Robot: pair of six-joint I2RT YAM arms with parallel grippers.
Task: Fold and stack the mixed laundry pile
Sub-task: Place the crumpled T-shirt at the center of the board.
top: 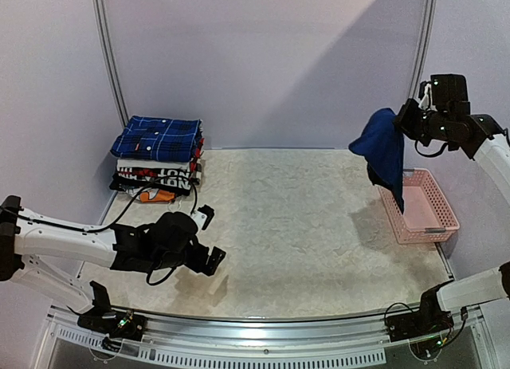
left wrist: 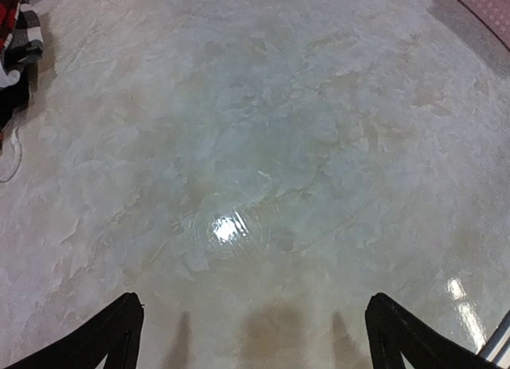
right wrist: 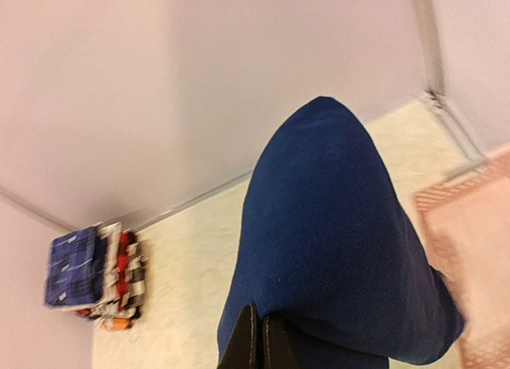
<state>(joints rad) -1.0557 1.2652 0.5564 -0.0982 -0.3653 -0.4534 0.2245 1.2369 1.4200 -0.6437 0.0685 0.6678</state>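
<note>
- Table (top: 303, 233): pale, mottled top with walls on three sides
- T-shirt (top: 385, 154) (right wrist: 335, 249): navy, hanging bunched in the air at the far right, above the basket's left end, clear of the table; no print visible
- Basket (top: 446, 217) (right wrist: 470, 217): pink lattice, at the table's right edge
- Stack (top: 155, 182): folded white, black and red garments, far-left corner
- Plaid shirt (top: 157, 138) (right wrist: 73, 265): dark blue with thin white lines, folded, lying on top of the stack
- Right gripper (top: 413, 118) (right wrist: 259, 337): raised high, jaws pinched tight on the T-shirt's upper edge
- Left gripper (top: 213, 237) (left wrist: 255, 301): low over the near-left table, jaws spread wide, holding nothing
</note>
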